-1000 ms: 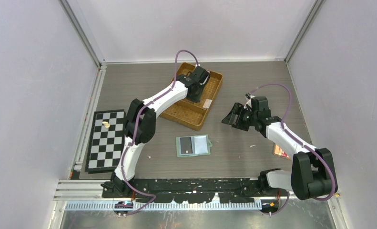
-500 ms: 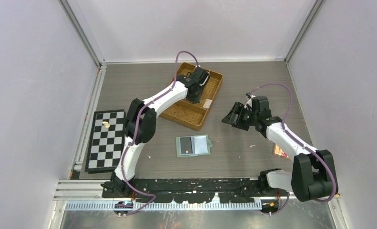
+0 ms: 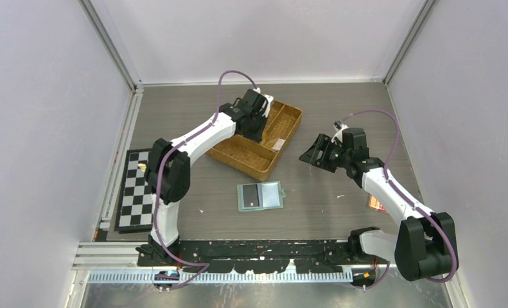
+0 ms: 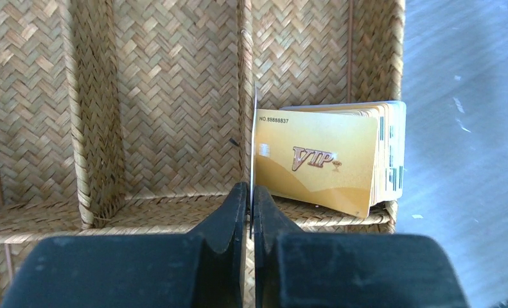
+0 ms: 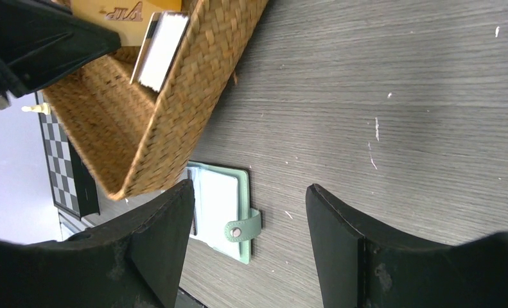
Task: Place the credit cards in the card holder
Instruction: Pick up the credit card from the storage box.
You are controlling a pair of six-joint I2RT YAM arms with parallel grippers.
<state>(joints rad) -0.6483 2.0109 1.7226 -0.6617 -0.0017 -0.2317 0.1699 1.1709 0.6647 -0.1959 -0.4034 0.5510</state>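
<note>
Left gripper [image 4: 252, 192]: clenched on one thin pale card [image 4: 254, 138], which stands upright and edge-on between the pressed fingers.
Right gripper [image 5: 249, 189]: released, jaws wide apart, holding nothing, above the grey wood-grain table [image 5: 399, 128].
Gold cards: one stack of gold rectangular VIP cards [image 4: 315, 160], too many to count, leaning in the right-hand compartment, just beside the pinched card.
Tray: one woven brown divided tray [image 3: 238, 154], upper centre of the top view.
Card holder: one sage-green folding wallet [image 3: 261, 195], lying open, lower centre, apart from the tray; one dark card [image 3: 252, 196] shows in its left half.
Chessboard: one black-and-white chessboard [image 3: 132, 199], left edge.
Left arm: rises from the bottom left, elbow bent over the chessboard, forearm slanting up-right, wrist dipped into the tray.
Right arm: elbow at lower right, forearm running up-left, gripper pointing left.
</note>
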